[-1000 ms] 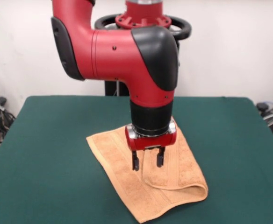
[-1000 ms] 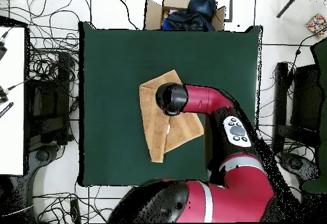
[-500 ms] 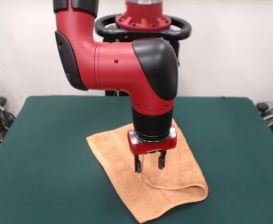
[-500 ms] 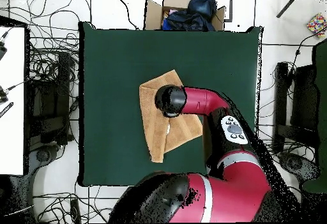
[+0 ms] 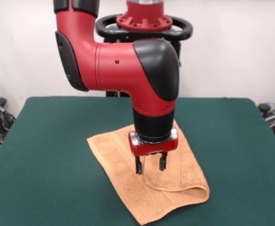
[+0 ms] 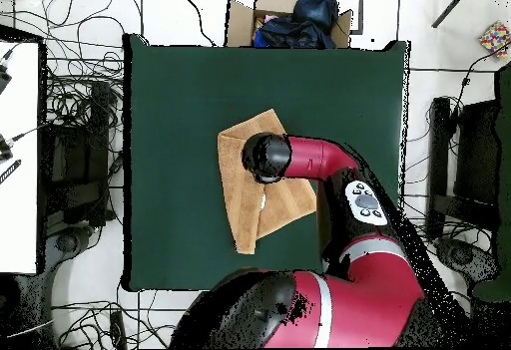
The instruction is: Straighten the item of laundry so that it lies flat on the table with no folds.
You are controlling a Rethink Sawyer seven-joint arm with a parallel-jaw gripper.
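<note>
- The washcloth lies folded over itself mid-surface — a doubled flap toward its front corner.
- The hand hovers above that flap's edge, fingers parted and empty — apparently positioned to pinch it.

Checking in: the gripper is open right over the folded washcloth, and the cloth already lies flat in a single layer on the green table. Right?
Not quite. The gripper is open over the washcloth on the green table, but the cloth is not in a single layer: the front view shows one part doubled over, with a rounded fold at the near corner. It still needs straightening.
</note>
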